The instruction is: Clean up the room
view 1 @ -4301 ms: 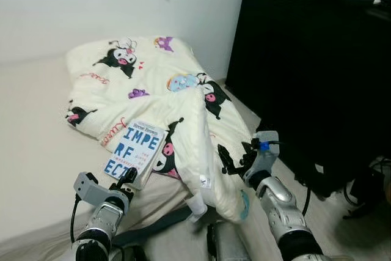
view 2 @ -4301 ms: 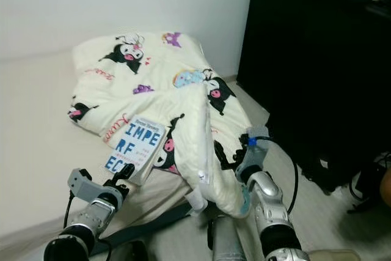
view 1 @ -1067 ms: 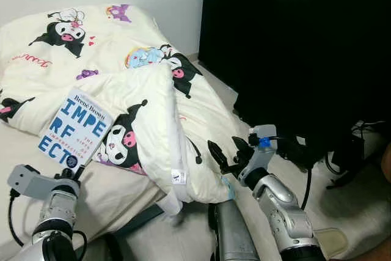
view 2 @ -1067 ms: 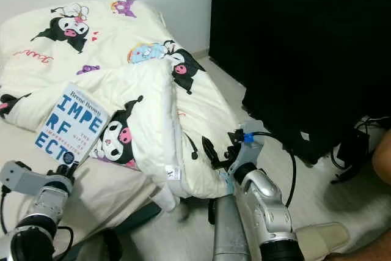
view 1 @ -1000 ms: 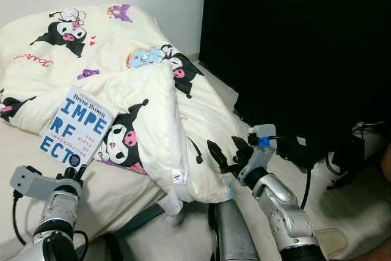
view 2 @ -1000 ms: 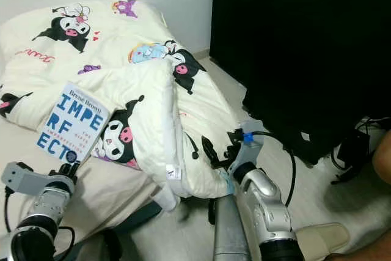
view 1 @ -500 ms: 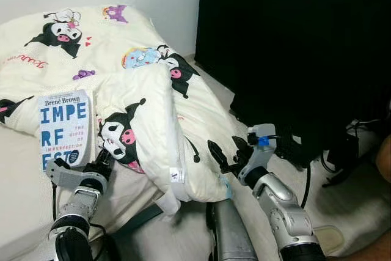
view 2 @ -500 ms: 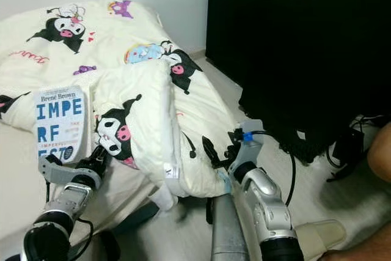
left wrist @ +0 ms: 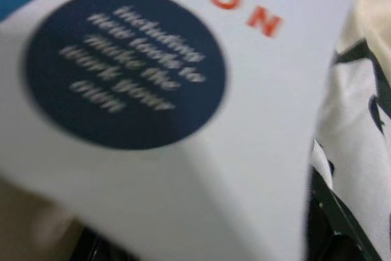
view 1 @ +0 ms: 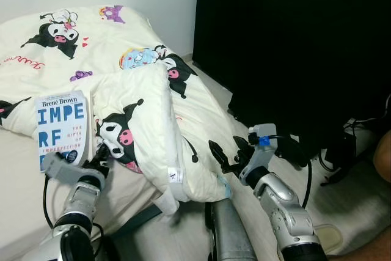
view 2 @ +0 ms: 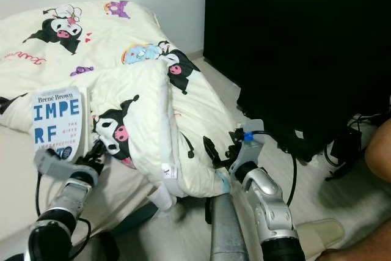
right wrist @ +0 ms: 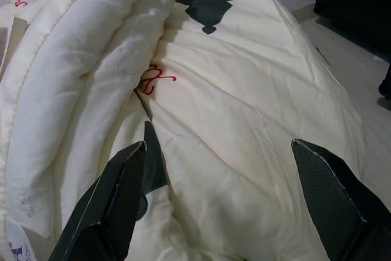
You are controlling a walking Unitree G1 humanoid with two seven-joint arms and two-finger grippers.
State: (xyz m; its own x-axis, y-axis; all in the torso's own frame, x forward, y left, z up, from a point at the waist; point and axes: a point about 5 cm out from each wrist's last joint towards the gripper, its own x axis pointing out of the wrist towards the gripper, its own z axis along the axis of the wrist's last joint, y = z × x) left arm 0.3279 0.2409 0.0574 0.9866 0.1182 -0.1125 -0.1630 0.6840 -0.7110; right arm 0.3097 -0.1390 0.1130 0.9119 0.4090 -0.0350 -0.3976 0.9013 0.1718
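item: book (view 1: 60, 128), white cover with blue lettering, lying on the cartoon-print quilt (view 1: 183, 120) on the bed. left claw (view 1: 101, 157) at the book's lower edge; grip cannot be told. right claw (view 1: 227, 154) spread over the quilt's hanging edge. step, as judged: collecting the book. next: secure grip, lift clear.

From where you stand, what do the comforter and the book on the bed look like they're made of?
The comforter looks like soft quilted fabric, matte cream with printed cartoon figures; it puffs and creases in thick folds. The book looks like a paperback: smooth white card cover with blue printed letters, possibly a slight sheen.
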